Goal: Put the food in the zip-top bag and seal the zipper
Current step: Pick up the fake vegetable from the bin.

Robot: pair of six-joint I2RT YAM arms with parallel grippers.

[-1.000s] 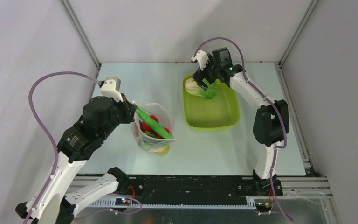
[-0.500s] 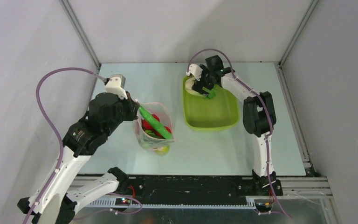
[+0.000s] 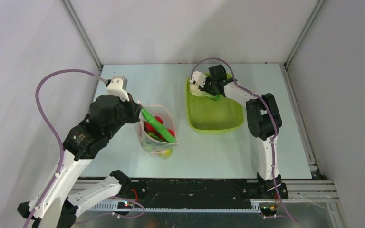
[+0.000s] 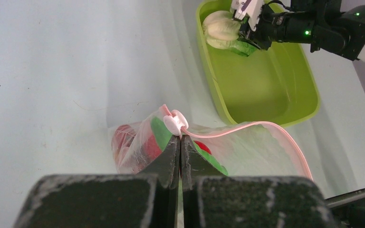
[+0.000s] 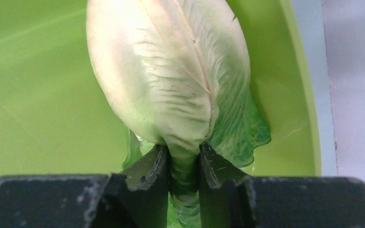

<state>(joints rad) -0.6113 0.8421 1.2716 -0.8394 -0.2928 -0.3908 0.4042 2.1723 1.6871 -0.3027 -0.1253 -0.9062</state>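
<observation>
The clear zip-top bag (image 3: 156,133) stands on the table with its mouth open, holding a dark green cucumber (image 3: 158,125), red tomatoes (image 3: 157,120) and a yellow-green pear (image 3: 165,152). My left gripper (image 4: 180,138) is shut on the bag's rim, just under the pale pink zipper (image 4: 247,125). The leafy green-white lettuce (image 5: 166,71) lies in the far left corner of the lime-green tray (image 3: 218,121). My right gripper (image 5: 183,154) is shut on the lettuce's green leafy part, and its fingers (image 5: 148,166) press on both sides.
The lime-green tray (image 4: 271,90) sits right of the bag and holds only the lettuce (image 4: 224,34). Grey enclosure walls and metal frame posts (image 3: 83,35) border the table. The arm bases and a black rail (image 3: 195,190) run along the near edge.
My right gripper has dropped into the tray's far left corner and closed from wide open onto the lettuce. The left gripper stays shut on the bag's rim.
</observation>
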